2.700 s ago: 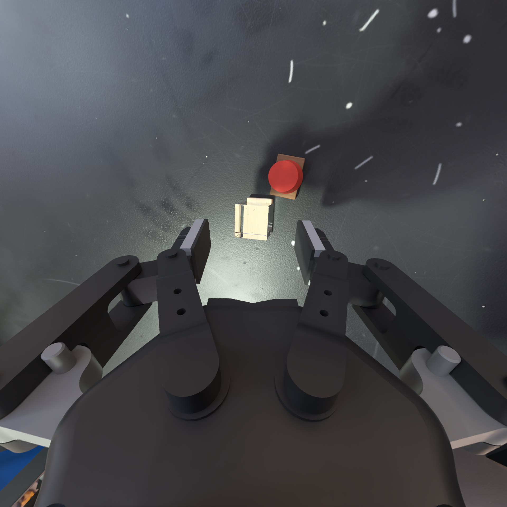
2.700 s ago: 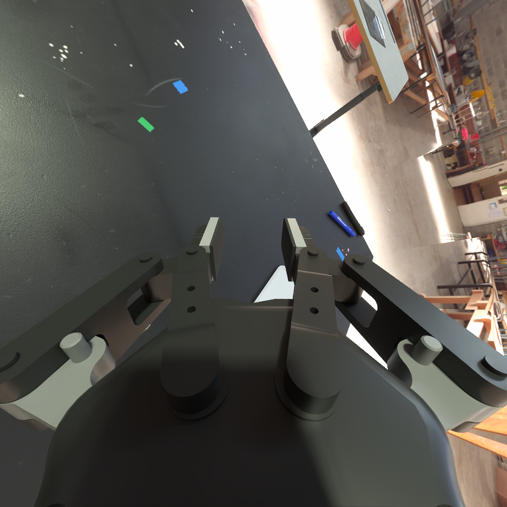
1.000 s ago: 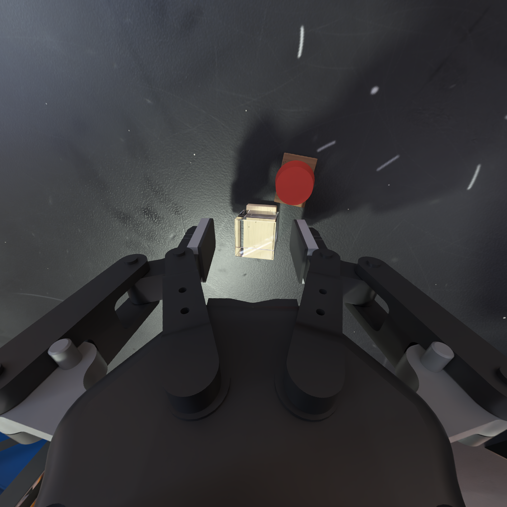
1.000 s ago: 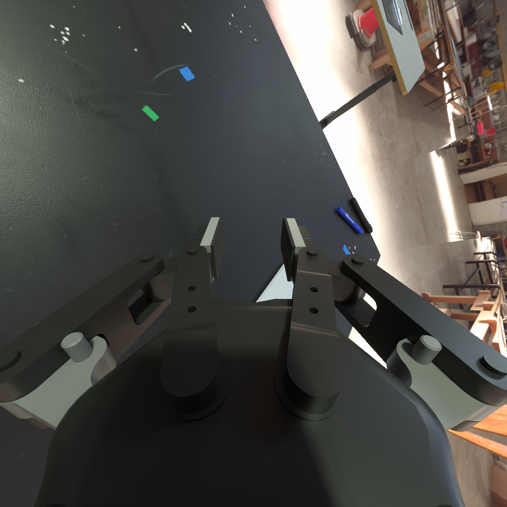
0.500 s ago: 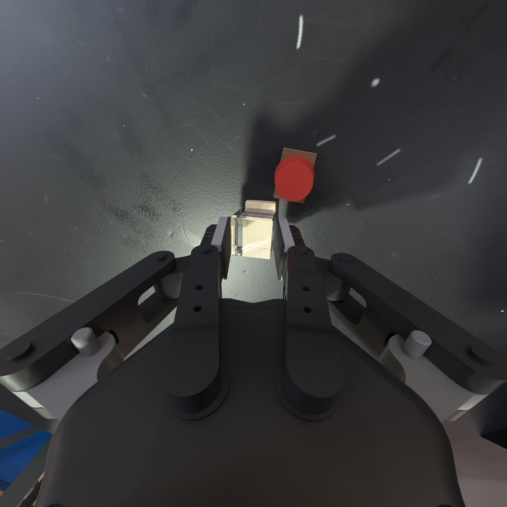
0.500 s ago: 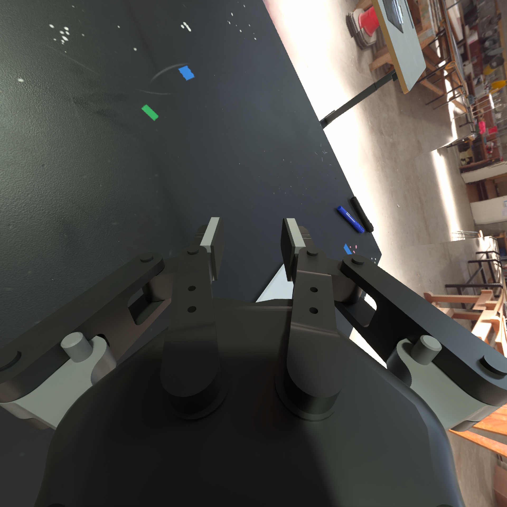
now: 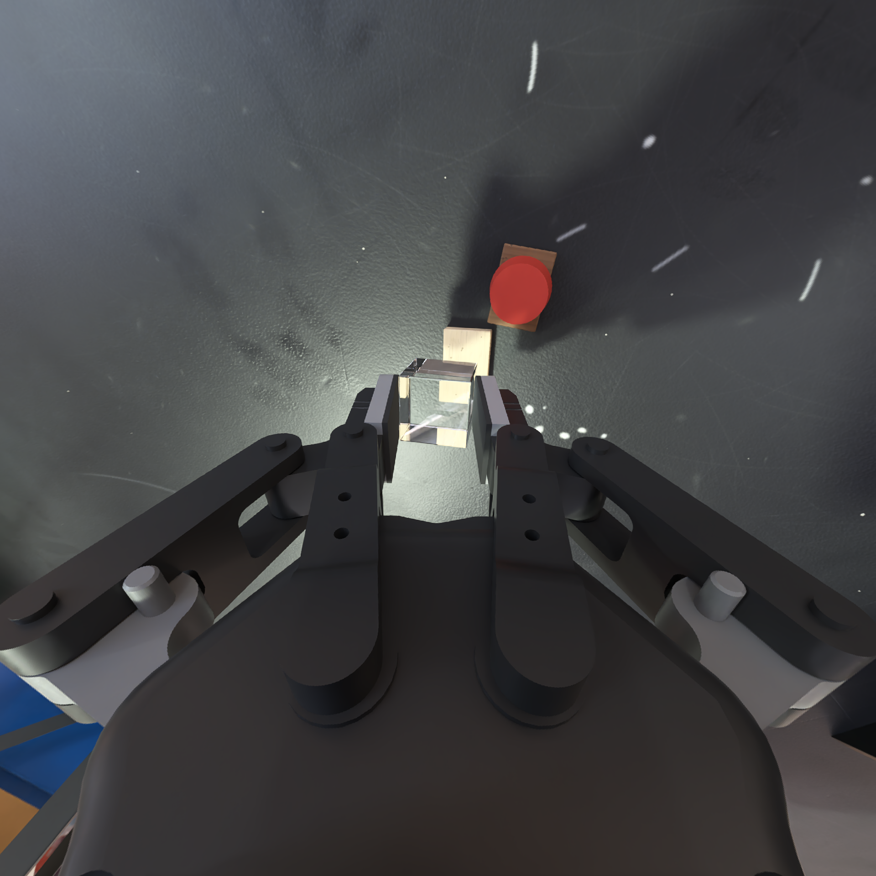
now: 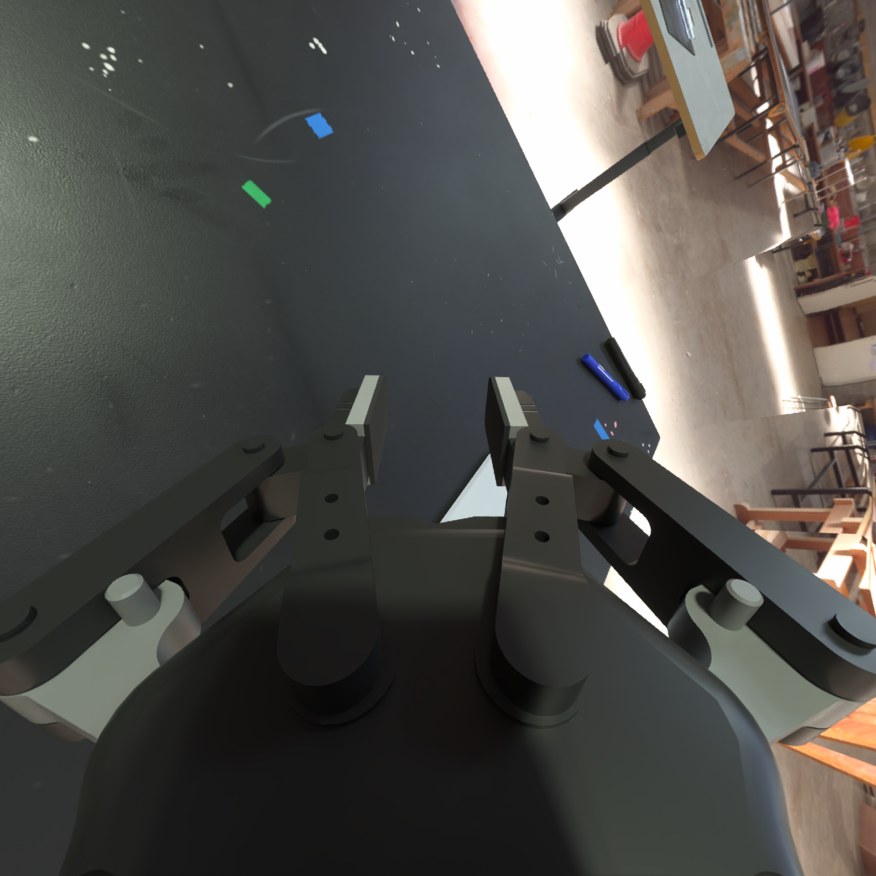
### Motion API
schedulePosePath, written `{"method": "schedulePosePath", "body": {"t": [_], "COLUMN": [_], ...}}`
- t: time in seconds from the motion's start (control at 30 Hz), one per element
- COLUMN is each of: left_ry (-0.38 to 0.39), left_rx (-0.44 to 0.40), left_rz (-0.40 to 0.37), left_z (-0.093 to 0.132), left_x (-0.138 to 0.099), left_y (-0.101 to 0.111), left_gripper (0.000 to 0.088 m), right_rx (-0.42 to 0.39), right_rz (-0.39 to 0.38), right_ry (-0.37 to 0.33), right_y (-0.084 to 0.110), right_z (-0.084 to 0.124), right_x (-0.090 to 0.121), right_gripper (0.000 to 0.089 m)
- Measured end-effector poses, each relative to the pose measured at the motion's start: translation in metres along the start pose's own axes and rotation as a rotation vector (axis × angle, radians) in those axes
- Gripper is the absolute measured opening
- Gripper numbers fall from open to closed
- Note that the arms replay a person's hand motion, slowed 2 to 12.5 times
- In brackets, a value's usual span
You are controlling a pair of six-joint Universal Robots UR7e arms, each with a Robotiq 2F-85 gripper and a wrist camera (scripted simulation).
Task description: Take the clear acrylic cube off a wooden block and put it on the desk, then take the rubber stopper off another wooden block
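Note:
In the left wrist view my left gripper [image 7: 436,407] is shut on the clear acrylic cube [image 7: 433,403] and holds it lifted above the pale wooden block [image 7: 467,348], which stands bare on the dark desk [image 7: 237,237]. Just beyond it to the right, the red rubber stopper [image 7: 520,290] sits on a darker brown wooden block [image 7: 531,251]. In the right wrist view my right gripper [image 8: 429,412] is open and empty above the desk [image 8: 189,332], away from the blocks.
The right wrist view shows green [image 8: 256,194] and blue [image 8: 319,125] tape marks on the desk, a blue marker [image 8: 604,377] and a black marker [image 8: 625,367] near the desk's edge, and a workshop floor with other tables beyond.
My left gripper closed on the acrylic cube and has lifted it off the pale block, which now shows bare. The right gripper has hardly moved.

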State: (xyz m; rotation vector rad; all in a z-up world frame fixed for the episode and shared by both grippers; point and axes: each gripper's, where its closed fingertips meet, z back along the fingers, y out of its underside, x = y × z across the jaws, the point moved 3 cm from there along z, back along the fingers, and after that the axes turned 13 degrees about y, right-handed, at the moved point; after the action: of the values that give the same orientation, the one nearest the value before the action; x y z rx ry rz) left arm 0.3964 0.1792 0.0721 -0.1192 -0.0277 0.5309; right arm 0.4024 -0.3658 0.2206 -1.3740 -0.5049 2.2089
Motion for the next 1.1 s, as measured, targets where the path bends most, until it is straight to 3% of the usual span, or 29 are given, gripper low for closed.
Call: {"method": "schedulePosePath", "body": {"t": [0.27,0.47,0.8,1.1], "left_ry": [-0.058,-0.097,-0.097,-0.089], "left_rx": [-0.030,-0.092,-0.233,-0.290], "left_rz": [-0.012,-0.045,-0.151,-0.308], "left_z": [0.025,0.050,0.086,0.096], "left_x": [-0.001,-0.009,-0.042,-0.084], "left_y": [-0.006,-0.021,-0.070,-0.123], "left_gripper": [0.0278,0.0278,0.0278,0.0278], "right_rx": [0.002,0.005,0.017,0.024], "right_rz": [-0.004,-0.006,0.001,0.010], "right_ry": [0.000,0.000,0.002,0.002], "right_y": [0.001,0.001,0.002,0.002], "right_z": [0.000,-0.001,-0.003,-0.003], "right_x": [-0.001,-0.001,0.000,0.001], "right_gripper": [0.0378,0.0378,0.0376,0.0375]}}
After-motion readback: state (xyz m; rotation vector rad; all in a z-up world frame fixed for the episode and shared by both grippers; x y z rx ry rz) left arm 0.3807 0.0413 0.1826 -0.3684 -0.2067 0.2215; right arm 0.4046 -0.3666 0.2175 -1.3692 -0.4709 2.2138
